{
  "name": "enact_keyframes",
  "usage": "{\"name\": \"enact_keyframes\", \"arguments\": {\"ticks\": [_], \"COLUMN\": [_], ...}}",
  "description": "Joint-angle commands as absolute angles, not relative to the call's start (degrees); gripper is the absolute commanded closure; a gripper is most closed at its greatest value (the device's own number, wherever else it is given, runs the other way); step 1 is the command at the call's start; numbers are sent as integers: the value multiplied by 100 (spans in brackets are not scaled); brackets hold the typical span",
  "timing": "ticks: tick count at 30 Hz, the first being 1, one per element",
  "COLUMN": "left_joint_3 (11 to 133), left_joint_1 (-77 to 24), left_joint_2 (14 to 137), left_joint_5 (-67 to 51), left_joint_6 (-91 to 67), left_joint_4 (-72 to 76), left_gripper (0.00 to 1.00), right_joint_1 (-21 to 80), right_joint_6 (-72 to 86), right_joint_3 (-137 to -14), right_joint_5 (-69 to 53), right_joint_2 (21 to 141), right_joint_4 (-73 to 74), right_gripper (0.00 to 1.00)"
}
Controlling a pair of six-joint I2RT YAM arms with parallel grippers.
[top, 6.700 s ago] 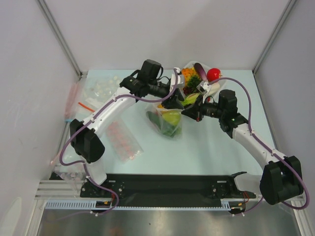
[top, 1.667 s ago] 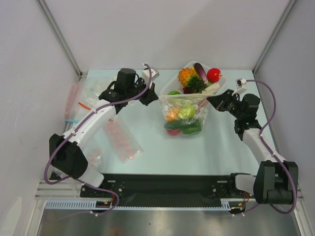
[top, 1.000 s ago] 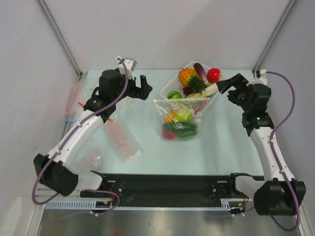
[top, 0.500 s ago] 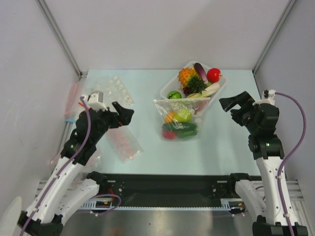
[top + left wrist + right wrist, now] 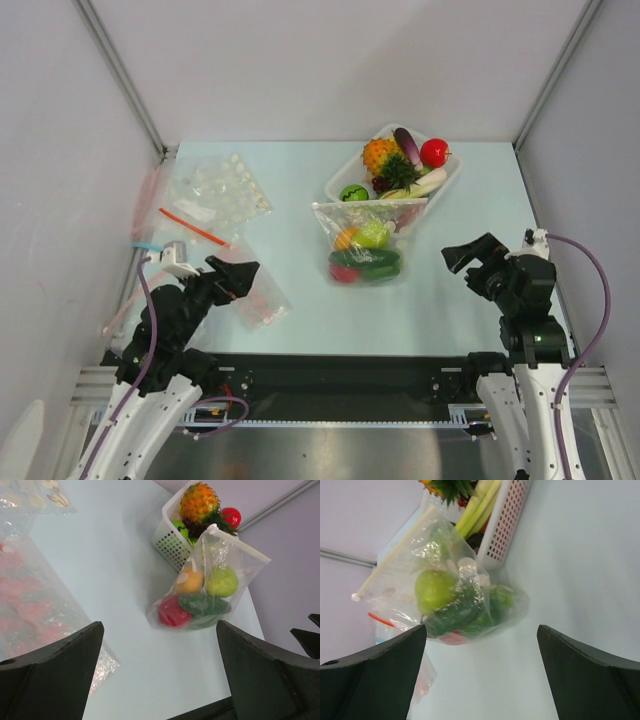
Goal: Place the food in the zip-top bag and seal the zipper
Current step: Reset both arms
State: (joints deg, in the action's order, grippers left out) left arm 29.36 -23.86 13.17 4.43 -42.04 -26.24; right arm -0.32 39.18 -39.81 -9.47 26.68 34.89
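The clear zip-top bag (image 5: 365, 245) lies on the table against the white tray (image 5: 335, 185). Through the plastic shows the food: an orange piece (image 5: 190, 580), a light green one (image 5: 222, 581), a dark green one (image 5: 202, 605) and a red one (image 5: 172, 612). The zipper (image 5: 370, 204) runs straight across the bag's top and looks closed; it also shows as the zipper (image 5: 395, 552) in the right wrist view. My left gripper (image 5: 238, 278) is open near the front left, far from the bag. Open as well, my right gripper (image 5: 470, 253) hovers right of the bag. Neither holds anything.
The tray holds more toy food, among it a pineapple (image 5: 380, 155) and a red tomato (image 5: 434, 152). A packet with pink blobs (image 5: 262, 305) lies under my left gripper. A packet with white dots (image 5: 220, 190) and a thin red strip (image 5: 195, 228) lie at the back left.
Both arms have drawn back from the bag toward the near edge, jaws open now. The bag with the food inside has shifted to the right against the tray.
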Motion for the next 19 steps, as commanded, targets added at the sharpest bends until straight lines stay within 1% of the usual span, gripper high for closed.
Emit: {"name": "enact_keyframes", "arguments": {"ticks": [1, 8, 16, 19], "left_joint_3": [2979, 3006, 3173, 3234], "left_joint_1": [-2347, -2347, -2347, -2347], "left_joint_2": [1353, 1389, 1520, 1538], "left_joint_5": [132, 44, 44, 44], "left_joint_6": [-4044, -3806, -3656, -3656], "left_joint_4": [-2759, -2997, -3041, -3059], "left_gripper": [0, 0, 0, 0], "right_joint_1": [-18, -18, -18, -18], "right_joint_6": [3762, 3367, 3480, 3481], "right_joint_3": [-3824, -3726, -3648, -3665], "right_joint_5": [-993, -809, -967, -985], "right_joint_2": [2496, 2478, 2531, 2540], "right_joint_4": [3647, 3648, 3490, 3384], "right_gripper": [0, 0, 1, 0]}}
